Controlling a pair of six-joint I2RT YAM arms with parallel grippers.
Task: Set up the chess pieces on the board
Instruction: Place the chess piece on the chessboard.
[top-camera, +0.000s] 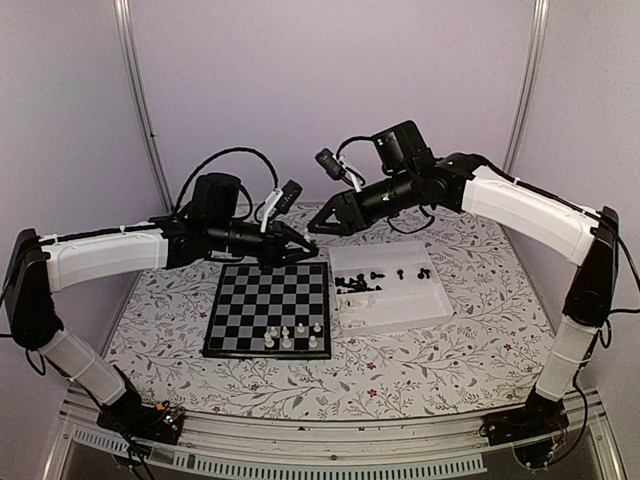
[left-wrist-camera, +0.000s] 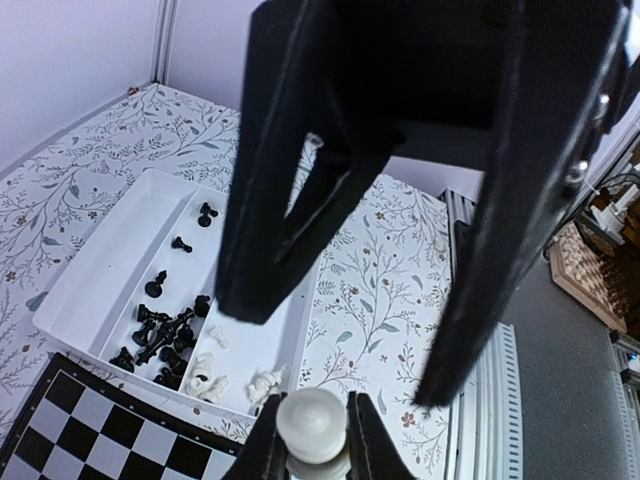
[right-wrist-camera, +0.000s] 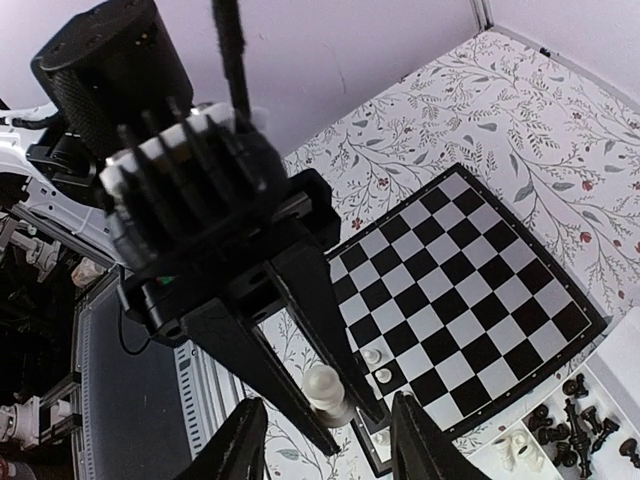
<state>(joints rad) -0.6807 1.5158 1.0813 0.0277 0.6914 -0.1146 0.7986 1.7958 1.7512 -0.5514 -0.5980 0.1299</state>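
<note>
Mostly black pieces (left-wrist-camera: 160, 335) occupy the tray (left-wrist-camera: 120, 250); left jaws clamp a white piece (left-wrist-camera: 312, 425), right jaws apart.

Board (top-camera: 268, 300): black and pale grey checks, thin black border.
Table cover (top-camera: 420, 368): white ground with a grey leaf-and-vine print and small red flowers scattered through it.
Tray (top-camera: 412, 302): plain white, no pattern.
Black pieces (top-camera: 358, 285) in the tray: solid black.
White tray pieces (left-wrist-camera: 208, 378): off-white.
Board pieces (top-camera: 290, 337): white, against dark and light squares.
Held piece (left-wrist-camera: 313, 420): white, between the black fingers of the left gripper (left-wrist-camera: 315, 455).
Right gripper (right-wrist-camera: 330, 445): black.
Arm shells (top-camera: 105, 255): white, with black joints and black cables.
Walls (top-camera: 330, 70): pale lilac, plain.
Frame posts (top-camera: 140, 90): grey.
</note>
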